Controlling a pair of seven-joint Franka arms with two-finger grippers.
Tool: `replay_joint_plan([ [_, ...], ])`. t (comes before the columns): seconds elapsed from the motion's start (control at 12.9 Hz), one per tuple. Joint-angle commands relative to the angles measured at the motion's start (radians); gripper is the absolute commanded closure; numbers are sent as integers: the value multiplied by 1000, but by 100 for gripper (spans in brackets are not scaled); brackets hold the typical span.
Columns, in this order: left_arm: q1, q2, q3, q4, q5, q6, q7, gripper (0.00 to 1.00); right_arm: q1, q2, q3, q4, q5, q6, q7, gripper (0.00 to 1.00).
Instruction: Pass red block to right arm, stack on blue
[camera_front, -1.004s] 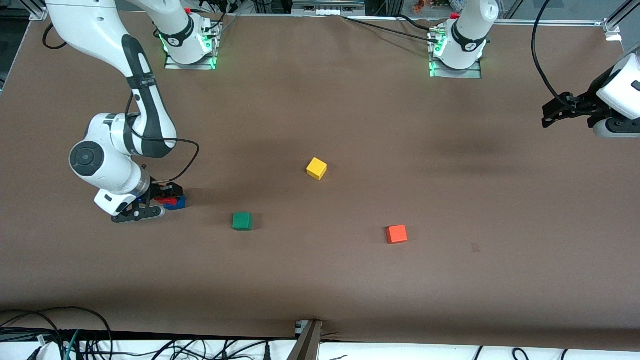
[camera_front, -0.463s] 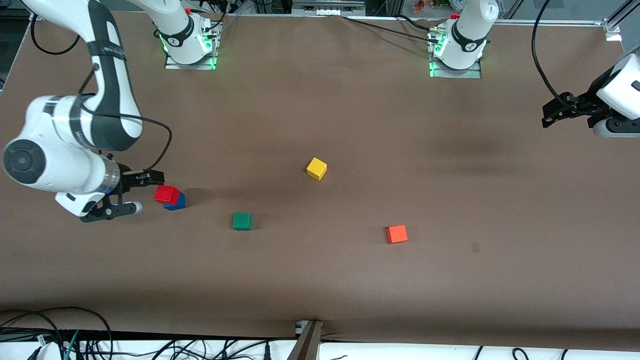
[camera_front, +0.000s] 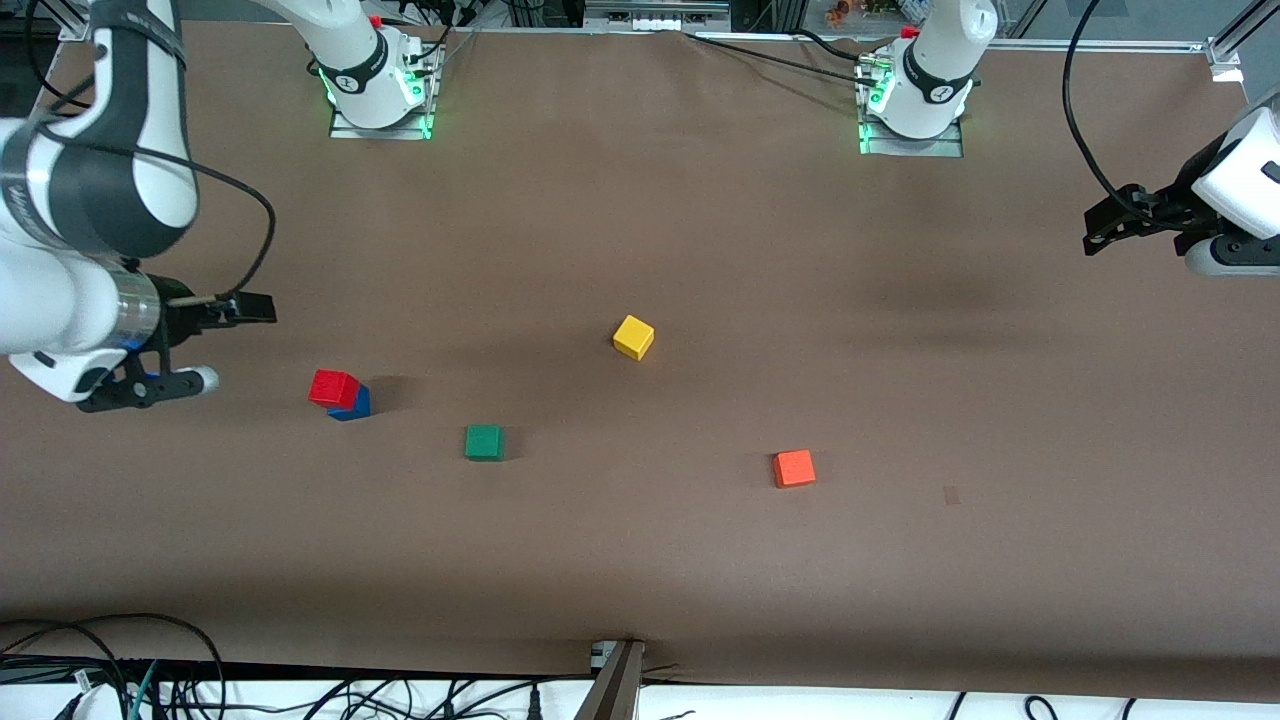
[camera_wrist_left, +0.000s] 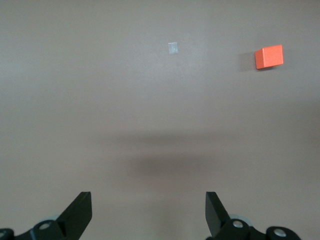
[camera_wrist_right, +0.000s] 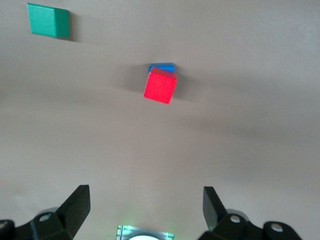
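The right hand (camera_front: 205, 345) hangs empty with fingers apart over the desk (camera_front: 700, 250), at 9 o'clock from the red block (camera_front: 333, 388), which sits atop the blue (camera_front: 355, 405). The left hand (camera_front: 1098, 228) waits, fingers apart, at the left arm's end.

Blue cube (camera_front: 354, 404) largely hidden beneath the red block (camera_front: 333, 387); only a sliver of it (camera_wrist_right: 161, 67) shows in the right wrist view. Right arm (camera_front: 60, 200) and left arm (camera_front: 1235, 200) cut off by the front view's edges. Both wrist views crop their own gripper bodies
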Motion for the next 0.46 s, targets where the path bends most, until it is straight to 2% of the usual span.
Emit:
replay_joint_plan([
  [0.0, -7, 9, 0, 24, -13, -20, -11, 0, -17, -55, 28, 11, -70, -35, 31, 0],
  [0.08, -9, 8, 0, 24, -15, -20, -10, 0, -47, -87, 70, -5, -78, -48, 80, 0],
  [0.23, -14, 6, -2, 25, -16, -20, -10, 0, -158, -168, 223, -57, -127, -65, 150, 0],
  [0.39, -14, 6, -9, 36, -16, -20, -8, 0, -237, -259, 314, -100, -130, -49, 159, 0],
])
